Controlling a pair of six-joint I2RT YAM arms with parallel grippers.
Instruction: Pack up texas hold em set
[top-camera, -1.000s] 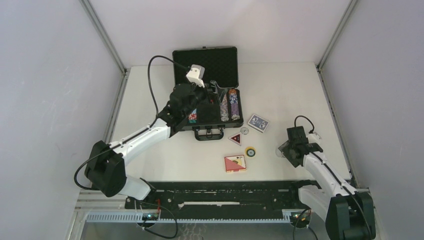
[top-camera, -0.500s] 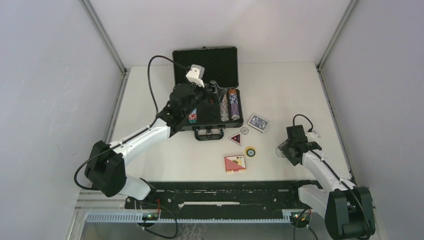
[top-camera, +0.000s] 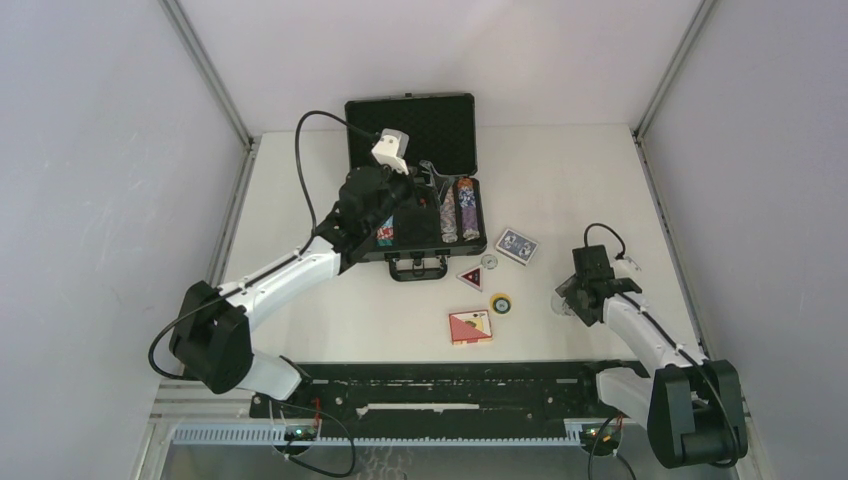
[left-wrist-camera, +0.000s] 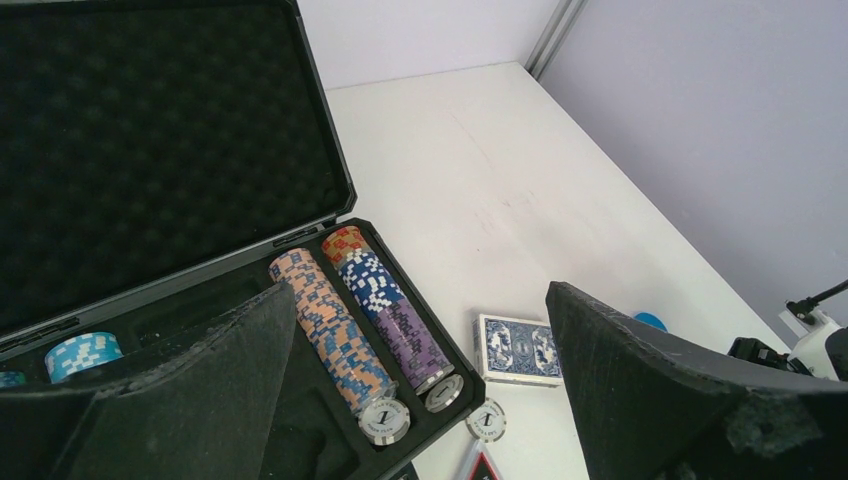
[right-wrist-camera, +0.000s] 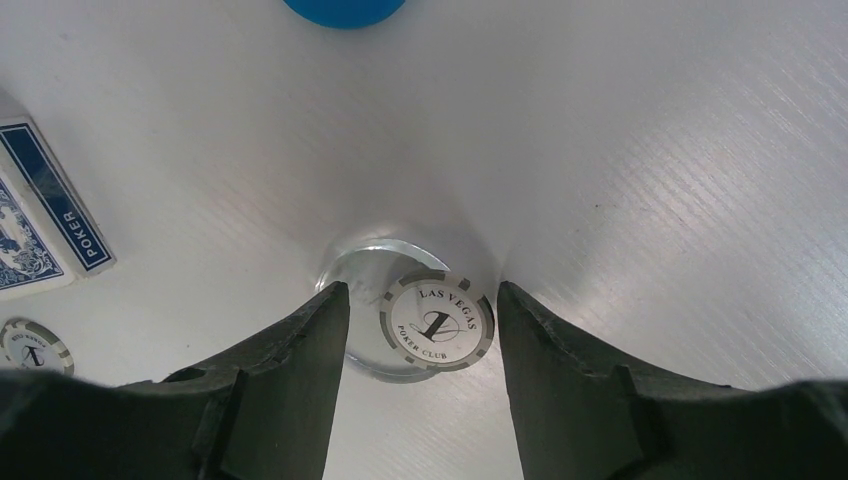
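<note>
The black briefcase (top-camera: 411, 128) stands open at the table's back, foam lid up. Rows of multicoloured chips (left-wrist-camera: 337, 330) lie in its tray. My left gripper (left-wrist-camera: 418, 292) hangs wide open above the tray, holding nothing. On the table in front lie a blue deck (top-camera: 517, 245), a red deck (top-camera: 470, 327), a triangular button (top-camera: 470, 277), a loose grey chip (top-camera: 489, 262) and a yellow round button (top-camera: 500, 302). My right gripper (right-wrist-camera: 418, 300) is low at the table, open, its fingers either side of a grey "1" chip (right-wrist-camera: 437, 322) resting on a clear disc (right-wrist-camera: 365, 275).
A blue round piece (right-wrist-camera: 345, 8) lies just beyond the right gripper. The blue deck's corner (right-wrist-camera: 45, 215) and another grey chip (right-wrist-camera: 32, 345) show at the left of the right wrist view. Enclosure walls and posts border the white table (top-camera: 580, 180).
The right arm has crept slightly away from its base, bringing its gripper over the chip on the clear disc. The left arm has not moved.
</note>
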